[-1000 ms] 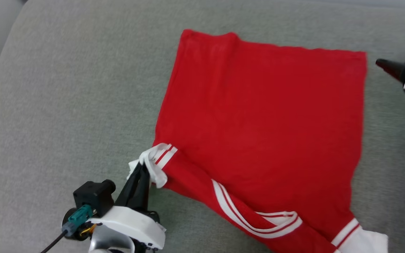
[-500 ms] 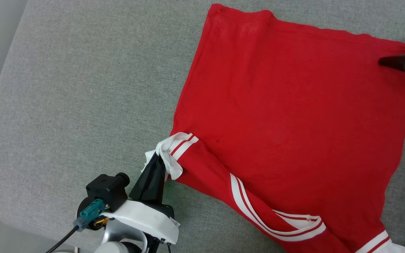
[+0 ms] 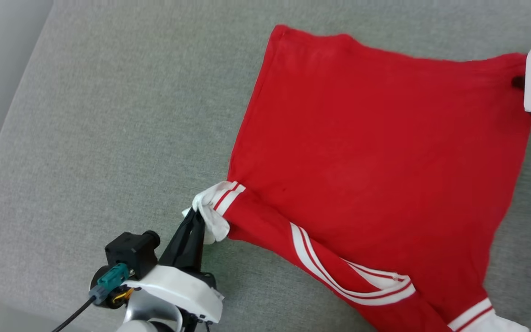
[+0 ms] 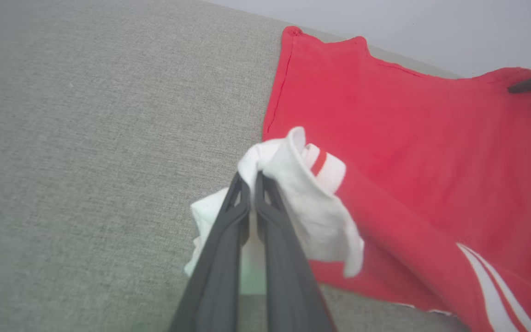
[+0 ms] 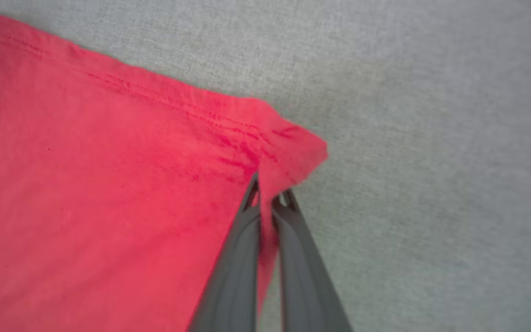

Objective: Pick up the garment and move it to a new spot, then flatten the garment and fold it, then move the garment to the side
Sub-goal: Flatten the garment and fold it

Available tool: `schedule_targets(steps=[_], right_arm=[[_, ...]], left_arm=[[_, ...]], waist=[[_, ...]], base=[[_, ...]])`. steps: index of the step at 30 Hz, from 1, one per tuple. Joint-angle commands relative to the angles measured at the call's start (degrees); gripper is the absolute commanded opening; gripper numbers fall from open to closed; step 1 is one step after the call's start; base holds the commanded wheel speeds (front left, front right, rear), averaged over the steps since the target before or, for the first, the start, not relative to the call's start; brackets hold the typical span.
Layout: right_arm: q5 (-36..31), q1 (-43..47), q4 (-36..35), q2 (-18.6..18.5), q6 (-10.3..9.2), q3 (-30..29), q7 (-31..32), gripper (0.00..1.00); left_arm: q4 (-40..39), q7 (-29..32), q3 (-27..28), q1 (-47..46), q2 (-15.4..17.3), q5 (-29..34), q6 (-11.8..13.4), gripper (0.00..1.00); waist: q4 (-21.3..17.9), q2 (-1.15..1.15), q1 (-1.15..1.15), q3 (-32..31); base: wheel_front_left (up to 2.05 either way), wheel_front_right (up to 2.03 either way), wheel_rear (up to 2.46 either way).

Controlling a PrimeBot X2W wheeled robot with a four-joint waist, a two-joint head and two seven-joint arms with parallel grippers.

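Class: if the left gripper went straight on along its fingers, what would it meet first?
The left gripper is shut on the white cuff of the garment, so that bunched cuff comes first; beyond it, probably the red body, though depth is unclear.

The T-shirt (image 3: 362, 152) is red with white cuffs and red-and-white striped trim; the fabric surface (image 3: 109, 115), speckled grey; the left end effector (image 4: 248, 180), dark grey.

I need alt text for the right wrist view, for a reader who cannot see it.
The right gripper, with two long dark fingers, is shut on the hemmed corner of a red fabric garment, which fills the left half of the view. Grey woven upholstery shows above and to the right.
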Motion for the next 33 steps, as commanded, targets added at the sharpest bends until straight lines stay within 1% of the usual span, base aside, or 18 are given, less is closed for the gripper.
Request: schedule_targets(steps=[1,5,8,11,14,17,20,23,24,26,29,30,31,32,33], right_arm=[[1.08,1.32,-1.49,-1.25,-0.04,1.92,-0.83,0.00],[4.18,4.47,-6.20,-5.10,-0.04,6.71,-1.70,0.00],[6.28,8.28,-9.98,-8.09,-0.04,8.61,-1.85,0.00],[8.27,13.63,-14.17,-10.73,-0.04,8.82,-1.07,0.00],[9.46,20.00,-18.78,-13.00,-0.04,7.84,0.25,0.00],[10.42,28.81,-23.04,-13.53,-0.04,5.86,1.49,0.00],[11.03,39.22,-27.21,-12.54,-0.05,2.00,2.31,0.00],[11.16,49.62,-31.40,-10.05,-0.04,-0.68,1.92,0.00],[11.16,49.62,-31.40,-10.05,-0.04,-0.68,1.92,0.00],[10.92,55.53,-33.48,-8.05,-0.05,-2.11,1.90,0.00],[11.30,62.61,-35.56,-3.85,-0.04,-3.82,1.35,0.00],[11.27,64.16,-36.09,-2.81,-0.04,-4.06,0.87,0.31],[11.28,65.28,-36.52,-1.86,-0.04,-4.49,-0.04,0.80],[11.40,66.22,-36.64,-0.85,-0.04,-4.85,-0.94,1.00],[11.39,67.13,-36.70,-0.14,-0.04,-4.88,-1.76,1.00]], left_arm=[[-0.15,0.13,0.41,0.78,0.61,-0.24,0.48,0.00],[-0.40,1.34,1.58,2.74,2.24,-0.66,1.43,0.00],[-0.81,2.09,2.64,4.40,3.56,-0.94,2.14,0.00],[-1.41,2.96,3.63,6.46,5.00,-1.18,3.11,0.00],[-2.44,4.17,3.59,8.23,6.18,-1.03,3.56,0.00],[-3.25,5.30,3.95,10.64,7.07,-1.09,4.72,0.00],[-3.86,6.19,4.26,12.22,7.80,-1.52,5.32,0.00],[-3.78,6.93,4.79,14.05,8.68,-2.01,5.71,0.00],[-3.78,6.93,4.79,14.05,8.68,-2.01,5.71,0.00],[-3.91,7.50,5.02,14.82,9.11,-2.34,5.87,0.00],[-4.03,8.16,5.20,15.51,9.59,-2.80,6.06,0.00],[-4.04,8.27,5.32,15.85,9.74,-2.87,6.14,0.00],[-3.97,8.57,5.22,16.00,9.80,-2.93,6.15,0.00],[-3.87,8.77,5.18,16.07,9.84,-3.12,6.02,0.00],[-3.80,8.91,5.18,16.11,9.89,-3.49,5.78,0.00]], waist=[[-2.17,0.00,-0.01,-2.78],[-5.43,0.00,-0.01,-7.27],[-8.40,0.00,-0.01,-10.74],[-11.80,0.00,-0.01,-13.85],[-14.87,0.00,-0.01,-15.87],[-17.74,0.00,-0.01,-18.18],[-19.35,0.00,-0.01,-19.82],[-20.93,0.00,-0.01,-21.12],[-20.93,0.00,-0.01,-21.12],[-21.72,0.00,-0.01,-21.68],[-22.50,0.00,-0.01,-22.07],[-22.80,0.00,-0.01,-22.06],[-22.91,0.00,-0.01,-22.00],[-22.97,0.00,-0.01,-21.94],[-23.09,0.00,-0.01,-21.87]], base=[[0.00,0.00,0.00],[0.00,0.00,0.00],[0.00,0.00,0.00],[0.00,0.00,0.00],[0.00,0.00,0.00],[0.00,0.00,0.00],[0.00,0.00,0.00],[0.00,0.00,0.00],[0.00,0.00,0.00],[0.00,0.00,0.00],[0.00,0.00,0.00],[0.00,0.00,0.00],[0.00,0.00,0.00],[0.00,0.00,0.00],[0.00,0.00,0.00]])
